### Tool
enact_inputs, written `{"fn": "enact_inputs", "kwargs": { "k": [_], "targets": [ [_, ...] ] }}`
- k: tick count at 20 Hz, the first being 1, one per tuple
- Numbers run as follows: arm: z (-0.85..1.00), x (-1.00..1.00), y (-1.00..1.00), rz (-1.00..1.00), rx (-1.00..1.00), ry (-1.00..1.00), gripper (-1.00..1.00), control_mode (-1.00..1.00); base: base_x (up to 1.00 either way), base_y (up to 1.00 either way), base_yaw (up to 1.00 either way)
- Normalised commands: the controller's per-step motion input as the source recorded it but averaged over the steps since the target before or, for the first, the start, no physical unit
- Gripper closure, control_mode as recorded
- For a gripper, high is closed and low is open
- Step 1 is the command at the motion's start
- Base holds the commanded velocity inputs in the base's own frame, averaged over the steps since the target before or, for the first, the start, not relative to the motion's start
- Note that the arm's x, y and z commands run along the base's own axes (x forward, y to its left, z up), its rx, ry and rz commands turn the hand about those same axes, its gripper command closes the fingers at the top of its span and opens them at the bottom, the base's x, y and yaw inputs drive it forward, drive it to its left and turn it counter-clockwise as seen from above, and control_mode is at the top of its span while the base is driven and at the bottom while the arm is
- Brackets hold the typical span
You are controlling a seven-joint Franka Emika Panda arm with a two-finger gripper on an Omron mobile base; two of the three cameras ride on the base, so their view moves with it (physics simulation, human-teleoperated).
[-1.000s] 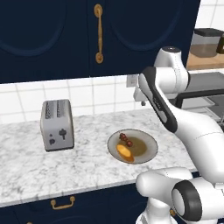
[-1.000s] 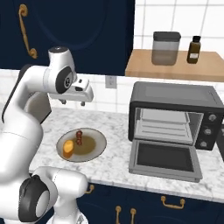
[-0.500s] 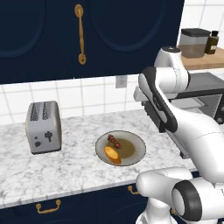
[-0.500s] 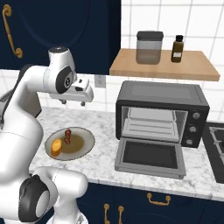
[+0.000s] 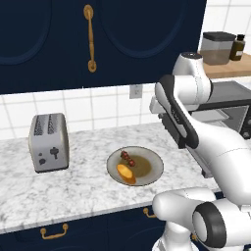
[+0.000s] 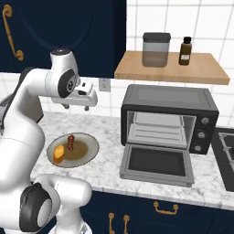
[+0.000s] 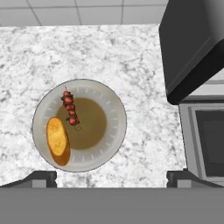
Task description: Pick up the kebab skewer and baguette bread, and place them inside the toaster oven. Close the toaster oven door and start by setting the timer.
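- A silver toaster (image 5: 48,142) is standing on the marble counter (image 5: 73,188), well to the left of the plate (image 5: 149,164); a jar (image 6: 156,49) and a brown bottle (image 6: 185,50) are sitting on the wooden shelf (image 6: 171,68) above the toaster oven (image 6: 169,114).
- The kebab skewer (image 7: 70,108) and the baguette bread (image 7: 58,140) are lying side by side on the plate, close together; whether they are touching is hard to tell.
- The toaster oven door (image 6: 157,163) is lying folded down flat, leaving the metal tray inside exposed.
- The gripper (image 7: 112,177) is hanging above the counter between plate and oven, its fingertips (image 7: 41,177) spread wide apart with nothing between them.
- The left base view is hiding most of the oven behind the arm; the right base view is showing its knobs (image 6: 200,135).
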Motion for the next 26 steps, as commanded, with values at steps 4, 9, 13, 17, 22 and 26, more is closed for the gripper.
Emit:
{"fn": "enact_inputs", "kwargs": {
  "k": [4, 9, 13, 17, 22, 26],
  "targets": [
    [0.00, 0.00, 0.00, 0.00, 0.00, 0.00, -1.00, -1.00, 0.00, 0.00, 0.00],
    [0.00, 0.00, 0.00, 0.00, 0.00, 0.00, -1.00, -1.00, 0.00, 0.00, 0.00],
    [-0.05, 0.00, 0.00, 0.00, -0.01, 0.01, -1.00, -1.00, 0.00, 0.00, 0.00],
    [-0.10, -0.18, -0.42, 0.00, 0.08, -0.03, -1.00, -1.00, 0.00, 0.00, 0.00],
    [0.00, -0.16, -0.66, 0.00, 0.27, -0.02, -1.00, -1.00, 0.00, 0.00, 0.00],
    [-0.17, -0.14, -0.62, 0.06, 0.13, -0.07, -1.00, -1.00, 0.00, 0.00, 0.00]
  ]
}}
